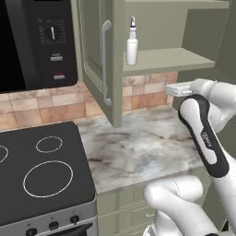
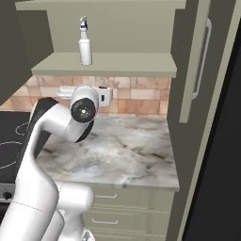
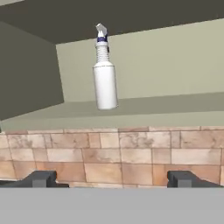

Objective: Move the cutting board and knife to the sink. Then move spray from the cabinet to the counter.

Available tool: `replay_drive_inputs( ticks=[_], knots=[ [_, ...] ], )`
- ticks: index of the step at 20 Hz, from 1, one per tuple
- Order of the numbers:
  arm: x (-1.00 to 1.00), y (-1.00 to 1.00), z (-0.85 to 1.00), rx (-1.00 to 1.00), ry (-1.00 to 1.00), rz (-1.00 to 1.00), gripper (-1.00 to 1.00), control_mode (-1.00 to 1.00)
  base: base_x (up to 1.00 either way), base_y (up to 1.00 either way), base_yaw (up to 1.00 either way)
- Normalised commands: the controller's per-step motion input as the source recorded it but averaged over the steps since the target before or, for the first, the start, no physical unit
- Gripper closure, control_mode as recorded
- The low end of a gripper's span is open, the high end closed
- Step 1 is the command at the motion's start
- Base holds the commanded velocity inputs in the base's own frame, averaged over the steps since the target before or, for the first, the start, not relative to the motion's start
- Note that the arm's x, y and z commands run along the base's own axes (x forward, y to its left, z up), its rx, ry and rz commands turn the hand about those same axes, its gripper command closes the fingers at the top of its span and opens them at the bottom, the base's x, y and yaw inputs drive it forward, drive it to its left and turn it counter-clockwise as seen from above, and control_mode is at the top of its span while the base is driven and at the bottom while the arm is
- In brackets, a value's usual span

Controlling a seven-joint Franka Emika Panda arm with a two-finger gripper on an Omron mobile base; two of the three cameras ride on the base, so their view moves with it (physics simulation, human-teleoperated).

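Marbled tabletop [image 1: 138, 147] lies bare between the black stovetop [image 1: 41, 170] and the tan backsplash [image 3: 113, 153]. Above, the open cabinet [image 1: 166, 60] holds the spray bottle [image 1: 132, 46] upright near the shelf's front edge. Below shelf level, the gripper [image 3: 113, 178] hangs with jaws apart, holding nothing.

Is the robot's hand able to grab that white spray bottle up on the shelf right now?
Probably yes. The cabinet door is swung open and the spray stands alone, upright on the shelf, with nothing in front. The gripper is open but sits lower, facing the tile wall, so it must rise first.
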Motion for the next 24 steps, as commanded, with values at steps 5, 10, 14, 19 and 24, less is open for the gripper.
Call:
replay_drive_inputs(
  ticks=[5,10,14,19,24],
  knots=[
    [0.55,0.0,0.51,0.0,-0.33,0.02,-1.0,-1.0,0.0,0.0,0.0],
    [0.06,0.0,0.72,-0.07,-0.28,0.0,-1.0,-1.0,0.0,0.0,0.0],
    [0.16,0.0,0.54,-0.1,-0.14,0.01,-1.0,-1.0,0.0,0.0,0.0],
    [0.62,0.0,0.25,-0.03,0.02,0.09,-1.0,-1.0,0.0,0.0,0.0],
    [0.61,0.0,0.36,0.0,0.08,0.12,-1.0,-1.0,0.0,0.0,0.0]
  ],
)
